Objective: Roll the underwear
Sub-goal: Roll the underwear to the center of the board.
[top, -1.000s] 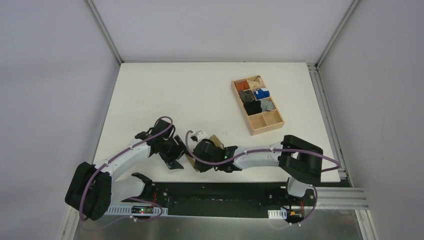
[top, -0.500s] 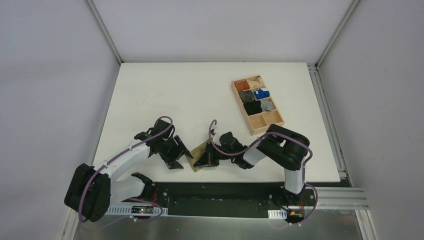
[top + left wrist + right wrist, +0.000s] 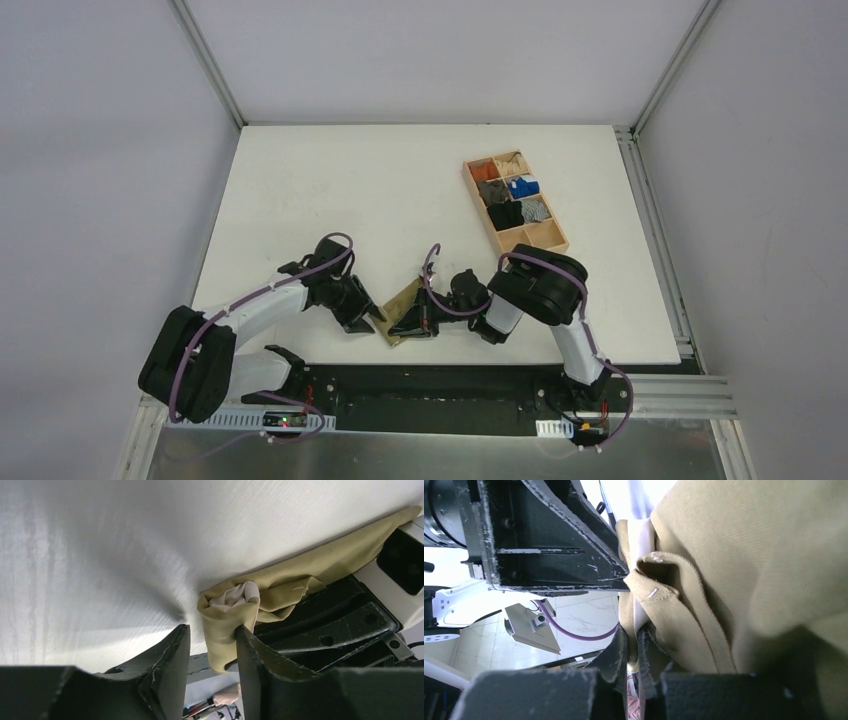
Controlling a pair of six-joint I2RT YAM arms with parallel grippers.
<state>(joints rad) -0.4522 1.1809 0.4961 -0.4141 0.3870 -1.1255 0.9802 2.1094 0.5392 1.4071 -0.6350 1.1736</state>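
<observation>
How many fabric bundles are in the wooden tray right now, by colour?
orange bundle: 1
grey bundles: 2
blue bundle: 1
black bundle: 1
Total: 5; a tan shape in the far right corner compartment is too small to tell.

Robotics lab, white-panelled test cell [image 3: 100,150], aluminium rails [image 3: 690,398]

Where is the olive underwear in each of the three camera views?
Top external: the underwear lies at the table's near edge, between the left gripper and the right gripper.
Left wrist: centre to upper right, bunched end at the open jaws.
Right wrist: fills the right half, an edge pinched in the shut jaws.
Shared landmark: the left gripper, black, also upper left in the right wrist view.
</observation>
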